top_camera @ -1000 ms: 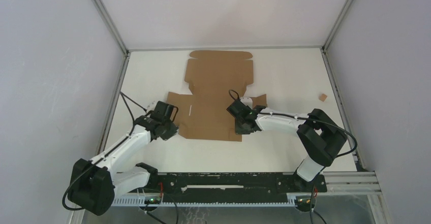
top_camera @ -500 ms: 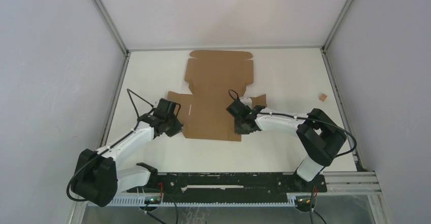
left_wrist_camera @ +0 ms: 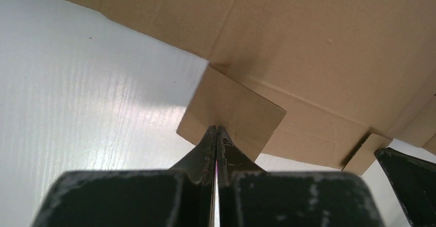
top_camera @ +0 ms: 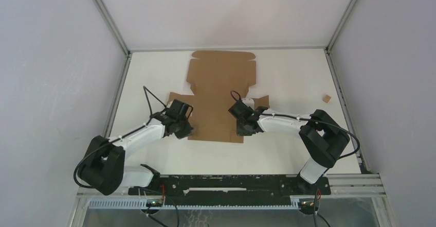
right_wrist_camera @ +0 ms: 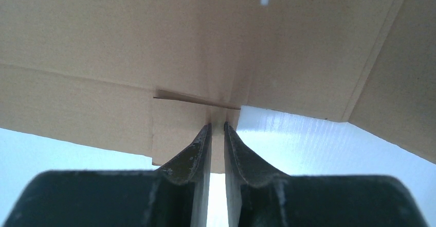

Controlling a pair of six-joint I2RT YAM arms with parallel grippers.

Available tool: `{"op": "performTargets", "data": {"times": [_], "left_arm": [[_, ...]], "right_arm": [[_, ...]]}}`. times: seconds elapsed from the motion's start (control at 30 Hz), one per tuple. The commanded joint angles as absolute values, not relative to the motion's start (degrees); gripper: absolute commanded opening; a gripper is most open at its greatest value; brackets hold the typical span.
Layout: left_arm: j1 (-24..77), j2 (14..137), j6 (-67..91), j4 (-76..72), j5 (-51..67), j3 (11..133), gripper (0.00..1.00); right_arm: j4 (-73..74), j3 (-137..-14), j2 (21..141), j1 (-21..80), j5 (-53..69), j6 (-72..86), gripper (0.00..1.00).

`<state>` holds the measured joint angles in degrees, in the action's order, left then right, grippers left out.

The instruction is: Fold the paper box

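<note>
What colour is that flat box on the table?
The box is plain brown, unprinted; the top view shows it best.

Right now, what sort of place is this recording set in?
Probably a lab test cell: a white table boxed in by plain grey panels on metal framing, holding only the flat paper box and a small cardboard scrap.

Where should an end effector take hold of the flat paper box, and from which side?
Take the paper box by a small corner flap on its near edge, coming in low from the robot's side. The sheet lies flat, so only flaps that jut past the edge offer something thin to pinch. The left end effector sits there, shut.
</note>
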<state>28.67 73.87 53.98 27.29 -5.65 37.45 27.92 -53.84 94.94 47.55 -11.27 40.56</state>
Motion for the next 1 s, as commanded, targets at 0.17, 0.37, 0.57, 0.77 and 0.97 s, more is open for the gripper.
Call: {"op": "performTargets", "data": {"times": [0.17, 0.37, 0.57, 0.77, 0.97], "left_arm": [[29.61, 78.25, 53.01, 24.46, -6.24, 41.89, 0.0], [30.0, 80.47, 52.91, 23.05, -5.85, 42.47, 0.0], [31.56, 83.27, 53.29, 22.03, -5.75, 43.24, 0.0], [32.72, 85.76, 53.77, 20.22, -5.04, 42.51, 0.0], [33.26, 86.78, 54.18, 18.96, -4.59, 41.34, 0.0]], "right_arm": [[26.83, -54.58, 96.2, 47.39, -10.37, 39.46, 0.22], [26.69, -54.56, 96.27, 47.14, -10.07, 39.2, 0.22], [26.38, -54.58, 96.13, 47.03, -9.64, 38.88, 0.23], [26.32, -54.66, 95.7, 47.19, -9.66, 38.58, 0.23], [28.05, -56.37, 96.11, 48.33, -11.06, 38.07, 0.24]]}}
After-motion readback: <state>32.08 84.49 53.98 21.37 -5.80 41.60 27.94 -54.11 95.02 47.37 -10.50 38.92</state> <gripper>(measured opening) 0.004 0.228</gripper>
